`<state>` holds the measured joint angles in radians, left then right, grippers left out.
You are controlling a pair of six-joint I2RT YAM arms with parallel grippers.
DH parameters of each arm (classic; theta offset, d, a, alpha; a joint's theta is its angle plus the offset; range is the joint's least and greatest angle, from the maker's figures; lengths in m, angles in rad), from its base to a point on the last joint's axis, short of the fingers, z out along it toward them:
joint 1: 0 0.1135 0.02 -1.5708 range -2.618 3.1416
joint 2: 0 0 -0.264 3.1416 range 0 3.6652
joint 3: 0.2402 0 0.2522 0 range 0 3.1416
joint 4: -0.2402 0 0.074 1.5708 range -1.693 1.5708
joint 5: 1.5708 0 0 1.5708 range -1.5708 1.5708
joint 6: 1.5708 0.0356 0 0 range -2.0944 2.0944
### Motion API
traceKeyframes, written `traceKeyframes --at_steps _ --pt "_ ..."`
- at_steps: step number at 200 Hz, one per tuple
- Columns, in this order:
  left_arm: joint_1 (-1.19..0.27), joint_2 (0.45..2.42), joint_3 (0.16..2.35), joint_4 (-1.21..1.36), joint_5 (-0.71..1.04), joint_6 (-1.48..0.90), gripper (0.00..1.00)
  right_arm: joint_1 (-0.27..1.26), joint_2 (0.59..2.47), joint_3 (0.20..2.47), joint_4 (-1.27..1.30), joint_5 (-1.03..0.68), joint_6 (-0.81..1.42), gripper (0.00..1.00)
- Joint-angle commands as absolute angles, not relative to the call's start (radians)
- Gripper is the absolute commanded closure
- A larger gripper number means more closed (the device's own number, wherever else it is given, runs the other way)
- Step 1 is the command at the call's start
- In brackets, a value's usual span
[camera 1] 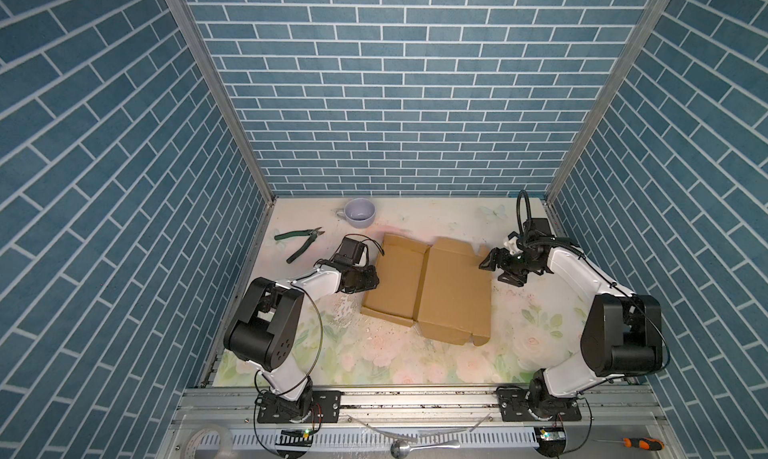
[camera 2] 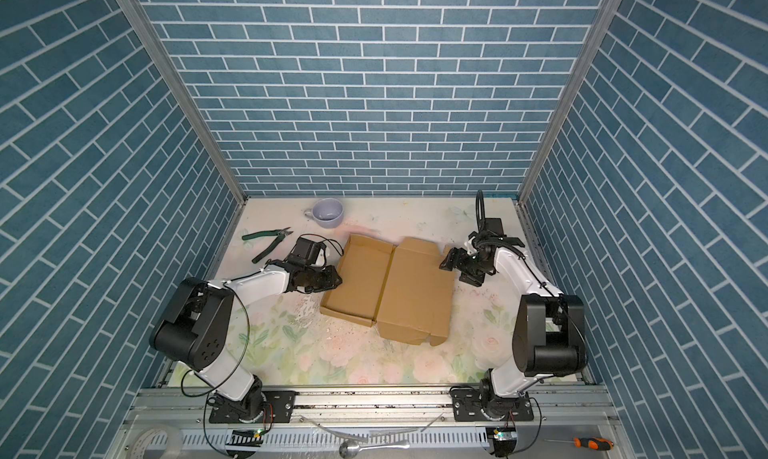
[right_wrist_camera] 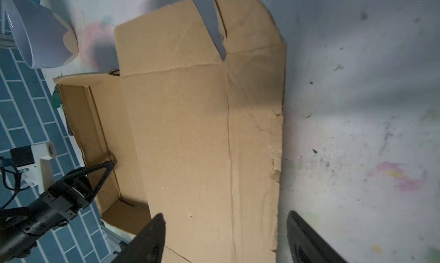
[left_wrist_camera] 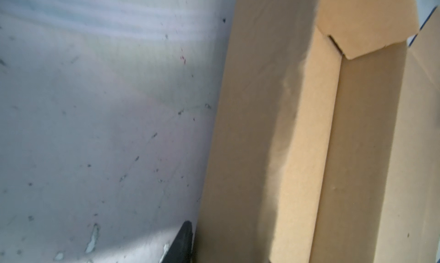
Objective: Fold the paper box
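Note:
The paper box (camera 1: 453,294) (camera 2: 415,290) lies opened out mid-table, brown cardboard. Its left half is a shallow tray with raised walls (left_wrist_camera: 297,130); its right half is a flat lid panel (right_wrist_camera: 190,130). My left gripper (camera 1: 374,280) (camera 2: 337,279) is at the tray's left wall. One finger (left_wrist_camera: 184,240) shows outside that wall and the other is hidden by cardboard. From the right wrist, a left finger (right_wrist_camera: 102,173) reaches over the wall into the tray. My right gripper (camera 1: 484,263) (camera 2: 446,261) (right_wrist_camera: 225,214) is open, jaws wide over the lid's outer edge strip, holding nothing.
A lilac cup (camera 1: 360,212) (camera 2: 328,213) (right_wrist_camera: 40,35) stands at the back, behind the box. Green-handled pliers (camera 1: 299,245) (camera 2: 268,243) lie at the back left beside my left arm. Blue brick-patterned walls enclose the floral table (camera 1: 374,353) on three sides.

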<state>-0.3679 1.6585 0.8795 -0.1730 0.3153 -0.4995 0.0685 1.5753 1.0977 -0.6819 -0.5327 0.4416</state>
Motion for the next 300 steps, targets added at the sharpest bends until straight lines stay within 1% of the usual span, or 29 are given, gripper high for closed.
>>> traceKeyframes --at_steps 1,17,46,58,76,93,104,125,136,179,198,209,226,246,263,272,286,300 --pt "-0.363 1.638 0.844 -0.151 0.341 -0.512 0.7 0.071 1.617 1.049 -0.623 -0.602 0.474 0.21" --pt "-0.364 1.637 0.825 -0.141 0.346 -0.515 0.73 0.072 1.638 1.037 -0.634 -0.572 0.458 0.21" --pt "-0.363 1.635 0.792 -0.12 0.345 -0.522 0.78 0.067 1.654 1.023 -0.667 -0.468 0.433 0.17" --pt "-0.363 1.635 0.783 -0.114 0.347 -0.525 0.79 0.066 1.656 1.015 -0.655 -0.484 0.43 0.16" --pt "-0.362 1.632 0.774 -0.105 0.353 -0.53 0.79 0.066 1.668 1.013 -0.63 -0.553 0.424 0.17" --pt "-0.362 1.624 0.762 -0.093 0.367 -0.543 0.79 0.069 1.674 1.018 -0.592 -0.676 0.42 0.23" --pt "-0.364 1.616 0.755 -0.081 0.377 -0.555 0.79 0.076 1.671 1.028 -0.583 -0.725 0.419 0.26" --pt "-0.37 1.605 0.74 -0.065 0.389 -0.578 0.79 0.087 1.662 1.059 -0.606 -0.753 0.4 0.3" --pt "-0.374 1.597 0.735 -0.057 0.397 -0.593 0.79 0.091 1.664 1.076 -0.622 -0.762 0.388 0.35" --pt "-0.412 1.542 0.711 -0.055 0.409 -0.634 0.77 0.104 1.661 1.183 -0.712 -0.74 0.339 0.51" --pt "-0.429 1.521 0.701 -0.04 0.414 -0.659 0.76 0.118 1.667 1.247 -0.774 -0.693 0.301 0.58" --pt "-0.445 1.512 0.679 -0.024 0.421 -0.676 0.76 0.134 1.674 1.285 -0.812 -0.659 0.273 0.6" --pt "-0.482 1.504 0.669 -0.007 0.423 -0.696 0.74 0.157 1.691 1.336 -0.845 -0.611 0.248 0.67" --pt "-0.53 1.497 0.665 -0.006 0.42 -0.711 0.72 0.183 1.72 1.406 -0.884 -0.557 0.219 0.7" --pt "-0.564 1.483 0.651 -0.011 0.412 -0.718 0.69 0.192 1.747 1.484 -0.929 -0.513 0.189 0.69" --pt "-0.577 1.475 0.64 -0.013 0.41 -0.721 0.66 0.192 1.762 1.528 -0.953 -0.485 0.176 0.64" --pt "-0.593 1.468 0.625 -0.017 0.41 -0.726 0.63 0.192 1.788 1.587 -0.972 -0.451 0.159 0.53" --pt "-0.607 1.459 0.615 -0.024 0.404 -0.727 0.6 0.189 1.82 1.63 -0.976 -0.419 0.149 0.49"
